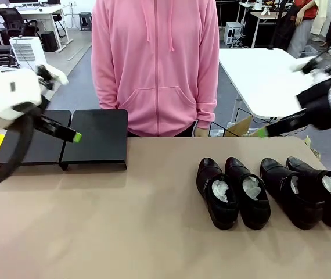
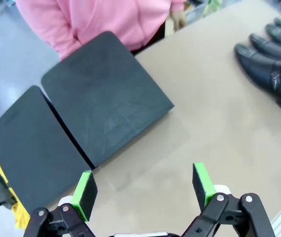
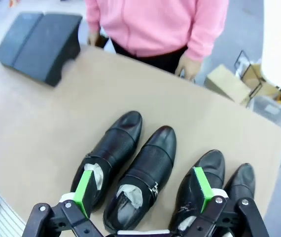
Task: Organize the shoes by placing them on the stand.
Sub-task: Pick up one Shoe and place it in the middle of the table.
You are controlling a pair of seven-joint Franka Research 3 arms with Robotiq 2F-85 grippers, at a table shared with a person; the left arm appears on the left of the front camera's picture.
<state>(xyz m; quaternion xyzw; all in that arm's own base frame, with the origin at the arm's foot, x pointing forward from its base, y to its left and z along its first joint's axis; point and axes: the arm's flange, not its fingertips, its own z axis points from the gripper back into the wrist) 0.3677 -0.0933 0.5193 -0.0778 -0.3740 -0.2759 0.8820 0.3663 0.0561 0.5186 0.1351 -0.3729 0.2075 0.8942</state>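
Shoes in a row below right jaws, apart and empty, stand ahead of left jaws, likewise apart

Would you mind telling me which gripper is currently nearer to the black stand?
Left. The left gripper hovers open at the stand's near edge; the right gripper hangs open above the shoes, well off to the stand's right.

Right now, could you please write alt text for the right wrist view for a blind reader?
Four black shoes lie side by side on a tan table beneath the right gripper, jaws open. A person in a pink hoodie stands beyond, the black stand at upper left.
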